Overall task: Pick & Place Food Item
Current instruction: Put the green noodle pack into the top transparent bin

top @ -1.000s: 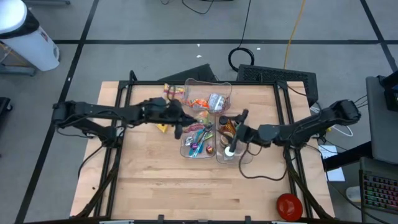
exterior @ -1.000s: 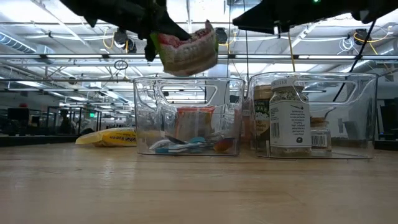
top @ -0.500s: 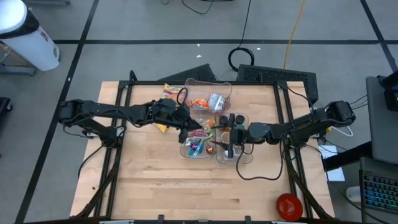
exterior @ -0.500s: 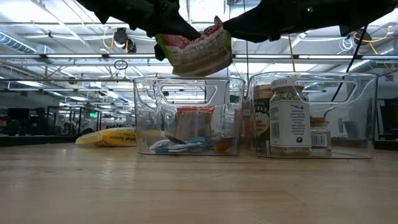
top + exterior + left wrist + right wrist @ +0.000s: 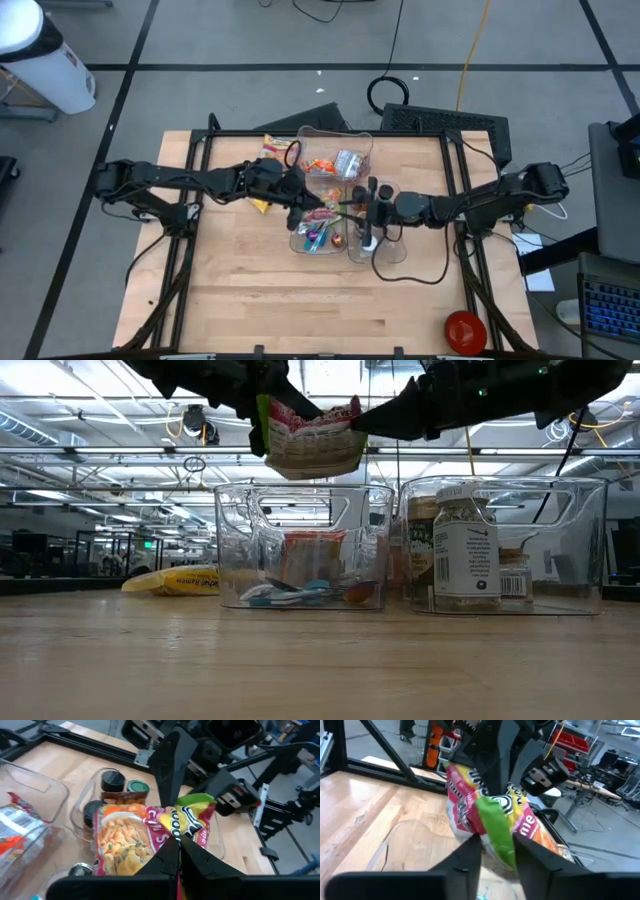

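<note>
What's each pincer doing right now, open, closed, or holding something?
Left pincer: shut on the noodle packet.
Right pincer: closing around the packet's green edge; grip cannot be told.

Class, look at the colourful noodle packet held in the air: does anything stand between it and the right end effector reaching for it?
Nothing visible does. The colourful noodle packet hangs from the shut left end effector above the clear plastic bin, and the right end effector already straddles the packet's green edge.

Jar [image 5: 463, 550] labels too small to read
</note>
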Tool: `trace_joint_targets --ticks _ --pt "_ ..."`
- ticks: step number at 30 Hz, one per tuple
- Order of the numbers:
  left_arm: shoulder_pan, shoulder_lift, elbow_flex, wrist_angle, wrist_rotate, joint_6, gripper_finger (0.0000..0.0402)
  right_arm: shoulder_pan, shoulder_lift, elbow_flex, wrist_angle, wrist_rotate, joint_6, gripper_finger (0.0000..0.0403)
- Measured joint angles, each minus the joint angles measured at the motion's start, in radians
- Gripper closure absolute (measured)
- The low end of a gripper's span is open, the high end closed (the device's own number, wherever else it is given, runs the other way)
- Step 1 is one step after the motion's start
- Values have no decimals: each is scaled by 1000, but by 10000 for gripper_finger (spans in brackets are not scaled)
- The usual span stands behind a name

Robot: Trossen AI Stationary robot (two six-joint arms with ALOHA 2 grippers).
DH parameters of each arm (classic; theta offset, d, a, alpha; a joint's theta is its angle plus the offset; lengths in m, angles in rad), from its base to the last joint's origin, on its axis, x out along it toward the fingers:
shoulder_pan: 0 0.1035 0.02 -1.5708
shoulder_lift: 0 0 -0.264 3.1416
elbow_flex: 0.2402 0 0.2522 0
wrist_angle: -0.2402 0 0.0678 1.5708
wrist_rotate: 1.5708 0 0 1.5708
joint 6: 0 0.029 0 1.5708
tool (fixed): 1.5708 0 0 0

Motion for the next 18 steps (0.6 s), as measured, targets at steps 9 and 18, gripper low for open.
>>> trace_joint_targets --ticks 9,18 --pt "13 -9 0 -1 4 28 378 0 9 -1 8 2 -30 395" --pt "115 -163 0 -100 -23 42 356 22 -61 -1 -41 4 -53 401"
